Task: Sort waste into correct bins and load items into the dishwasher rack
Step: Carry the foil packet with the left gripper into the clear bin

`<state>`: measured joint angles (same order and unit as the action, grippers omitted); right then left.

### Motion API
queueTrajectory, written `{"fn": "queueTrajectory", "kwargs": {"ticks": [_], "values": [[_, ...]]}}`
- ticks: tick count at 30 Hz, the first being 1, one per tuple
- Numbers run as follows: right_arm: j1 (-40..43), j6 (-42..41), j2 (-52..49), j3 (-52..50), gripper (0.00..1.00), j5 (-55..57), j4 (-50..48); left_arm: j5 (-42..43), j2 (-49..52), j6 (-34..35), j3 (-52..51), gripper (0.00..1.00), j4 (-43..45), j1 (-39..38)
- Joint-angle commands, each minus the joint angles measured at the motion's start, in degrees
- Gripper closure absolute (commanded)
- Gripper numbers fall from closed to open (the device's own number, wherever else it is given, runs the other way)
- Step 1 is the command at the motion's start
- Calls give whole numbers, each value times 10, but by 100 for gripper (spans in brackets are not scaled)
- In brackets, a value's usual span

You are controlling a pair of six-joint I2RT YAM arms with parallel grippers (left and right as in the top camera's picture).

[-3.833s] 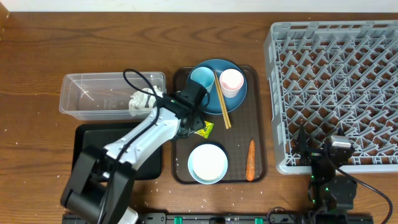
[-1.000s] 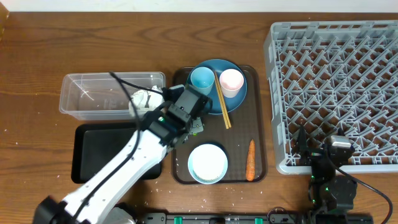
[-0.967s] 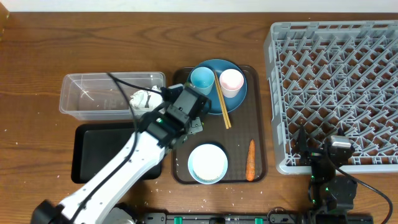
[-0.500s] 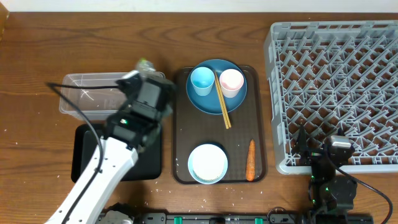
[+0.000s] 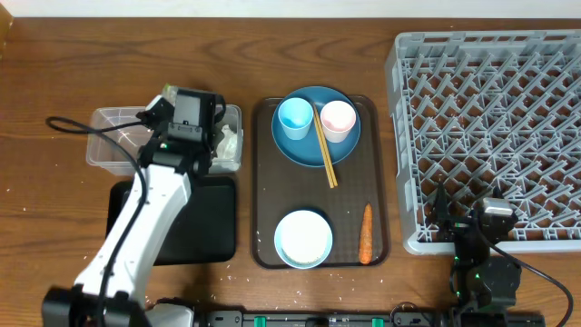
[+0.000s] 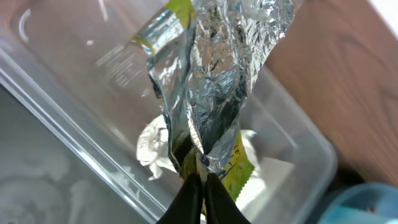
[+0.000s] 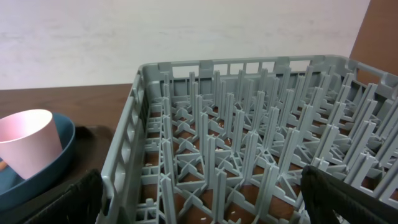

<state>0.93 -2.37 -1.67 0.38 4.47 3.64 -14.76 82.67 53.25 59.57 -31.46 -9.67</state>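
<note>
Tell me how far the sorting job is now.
Done: the tissue lies in the clear tub. In hand: the left fingers pinch the snack wrapper above that tub. Left: carrot, plate, blue cup, pink cup, bowl and chopsticks on the brown tray; rack empty.

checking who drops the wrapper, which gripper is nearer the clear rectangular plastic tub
Left. The left gripper hangs over the clear rectangular plastic tub, pinching the yellow-green snack wrapper; the right gripper sits far off by the grey dishwasher rack.

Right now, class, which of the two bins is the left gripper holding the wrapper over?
The clear plastic tub, the one with white tissue inside; the shallow black tray beside it is opaque.
</note>
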Motion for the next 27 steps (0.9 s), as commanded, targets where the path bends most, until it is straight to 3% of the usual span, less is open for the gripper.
{"fn": "queueTrajectory", "kwargs": {"ticks": [1, 9, 10, 13, 16, 27], "values": [[3, -2, 0, -1, 1, 0, 2, 19, 34, 44, -2, 93, 3, 16], [3, -2, 0, -1, 1, 0, 2, 71, 80, 43, -2, 86, 21, 36], [3, -2, 0, -1, 1, 0, 2, 71, 79, 43, -2, 83, 23, 37], [3, -2, 0, -1, 1, 0, 2, 71, 70, 42, 0, 58, 25, 37], [3, -2, 0, -1, 1, 0, 2, 76, 53, 22, 3, 51, 25, 37], [3, -2, 0, -1, 1, 0, 2, 153, -121, -104, 7, 48, -4, 36]]}}
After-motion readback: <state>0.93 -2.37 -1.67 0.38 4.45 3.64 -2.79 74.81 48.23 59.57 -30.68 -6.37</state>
